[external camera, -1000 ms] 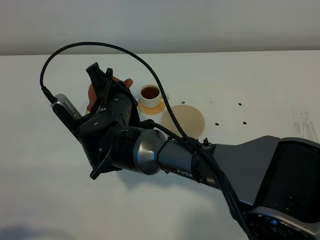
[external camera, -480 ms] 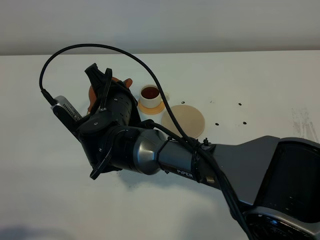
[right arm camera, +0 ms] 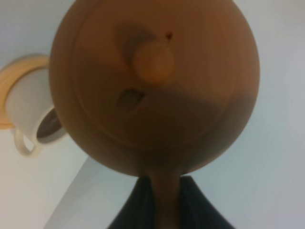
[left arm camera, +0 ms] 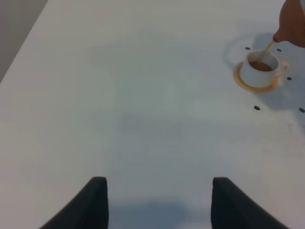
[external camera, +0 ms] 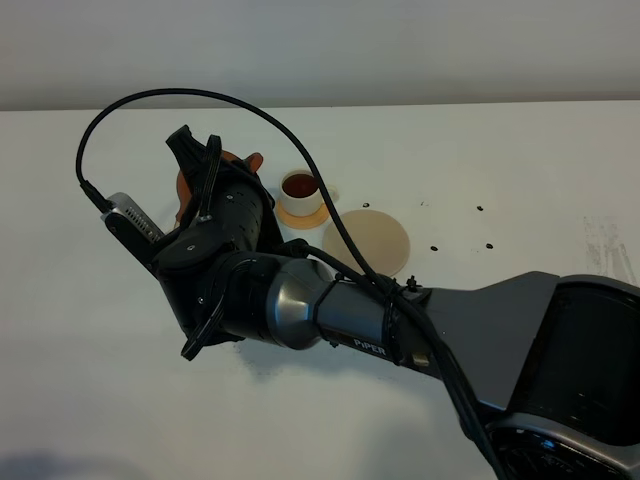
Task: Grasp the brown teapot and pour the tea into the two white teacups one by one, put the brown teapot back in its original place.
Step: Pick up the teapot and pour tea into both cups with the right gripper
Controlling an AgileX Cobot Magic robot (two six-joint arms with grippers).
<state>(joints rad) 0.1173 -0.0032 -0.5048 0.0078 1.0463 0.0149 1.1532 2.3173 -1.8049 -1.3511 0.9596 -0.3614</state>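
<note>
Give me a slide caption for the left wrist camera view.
Tea streams from the brown teapot into a white teacup on its coaster.

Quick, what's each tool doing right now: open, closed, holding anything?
Left tool: open, holding nothing.
Right tool: closed on the handle of the brown teapot.

Reddish-brown clay all over the brown teapot [right arm camera: 152, 86], and its lid knob [right arm camera: 152, 63] glows a lighter orange-tan. The white teacup [external camera: 299, 190] shows dark brown tea inside, and its coaster [external camera: 305, 216] is orange-tan. The round disc [external camera: 367, 243] is pale beige. The table [external camera: 520, 170] is plain white, peppered with tiny black dots [external camera: 435, 247]. The right arm [external camera: 300, 305] is black and silver-grey.
</note>
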